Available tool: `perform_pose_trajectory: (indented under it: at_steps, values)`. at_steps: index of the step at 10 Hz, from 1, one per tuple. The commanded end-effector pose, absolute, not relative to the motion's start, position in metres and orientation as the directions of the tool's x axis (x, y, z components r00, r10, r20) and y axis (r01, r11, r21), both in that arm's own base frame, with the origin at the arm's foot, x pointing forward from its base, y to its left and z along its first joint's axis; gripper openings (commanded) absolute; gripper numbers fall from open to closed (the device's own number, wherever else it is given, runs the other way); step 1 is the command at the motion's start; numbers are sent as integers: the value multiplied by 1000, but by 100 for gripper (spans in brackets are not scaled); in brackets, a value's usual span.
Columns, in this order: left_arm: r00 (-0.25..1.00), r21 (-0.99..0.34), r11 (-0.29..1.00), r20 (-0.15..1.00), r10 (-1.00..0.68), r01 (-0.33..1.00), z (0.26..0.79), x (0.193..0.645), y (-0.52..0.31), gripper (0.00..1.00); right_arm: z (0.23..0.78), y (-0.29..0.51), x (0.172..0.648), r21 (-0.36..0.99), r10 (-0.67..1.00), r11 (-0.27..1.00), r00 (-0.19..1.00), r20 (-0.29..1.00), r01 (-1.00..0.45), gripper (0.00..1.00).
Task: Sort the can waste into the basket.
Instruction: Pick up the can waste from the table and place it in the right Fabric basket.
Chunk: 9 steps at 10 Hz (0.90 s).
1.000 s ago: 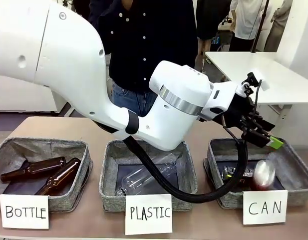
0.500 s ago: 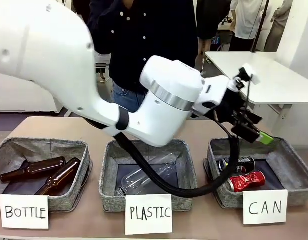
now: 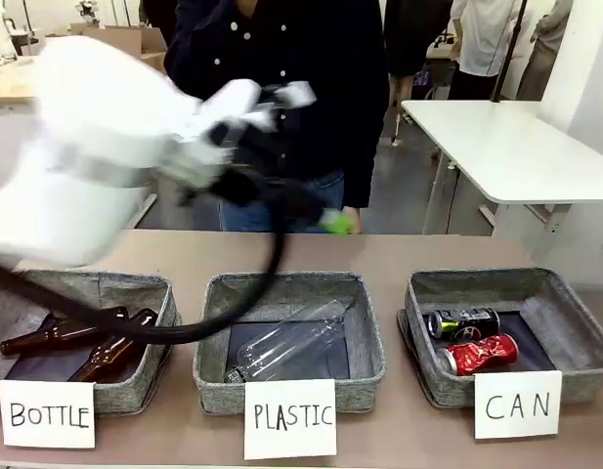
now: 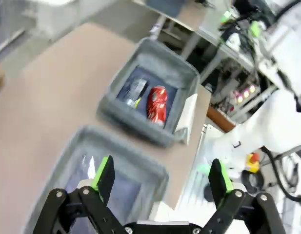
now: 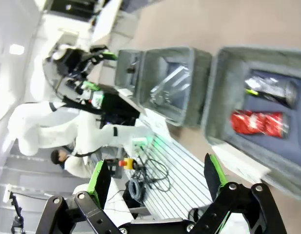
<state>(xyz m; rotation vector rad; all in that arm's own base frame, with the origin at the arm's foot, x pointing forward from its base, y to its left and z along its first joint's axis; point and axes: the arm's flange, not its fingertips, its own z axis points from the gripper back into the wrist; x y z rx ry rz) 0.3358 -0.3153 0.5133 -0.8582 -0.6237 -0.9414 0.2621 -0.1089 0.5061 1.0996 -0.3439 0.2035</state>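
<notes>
Left arm [image 3: 96,147]: blurred, in the upper left of the front view, above the bins.
Basket [image 3: 565,303]: lower right of the front view, with the card "CAN" [image 3: 517,405].
Cans: black can [image 3: 463,321] and red can [image 3: 480,354] both lie inside the basket, side by side.
Left gripper [image 4: 160,178]: fingers wide apart, holding nothing.
Right gripper [image 5: 155,178]: fingers wide apart, empty.
Progress: sorting looks finished; I judge no can is left outside.

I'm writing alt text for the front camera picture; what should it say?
Two cans, one black and one red, lie in the grey bin carded CAN. Like bins hold a clear plastic bottle and brown glass bottles. A blurred white robot arm crosses above, a person standing behind the table.
</notes>
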Motion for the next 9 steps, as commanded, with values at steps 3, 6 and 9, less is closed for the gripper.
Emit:
perform_pose_trajectory:
  at_steps: [3, 6, 9]
  values:
    - [790, -742, 348, 613, 8, 573, 523, 298, -126, 100, 530, 14, 279, 864, 1, 347, 921, 389, -365, 100]
    - [778, -828, 92, 553, 297, 553, 513, 278, -29, 100, 535, 61, 276, 911, -79, 343, 959, 271, -229, 100]
    - [776, -825, 106, 560, 291, 555, 553, 314, -4, 100, 550, 48, 298, 889, -6, 345, 947, 322, -301, 100]
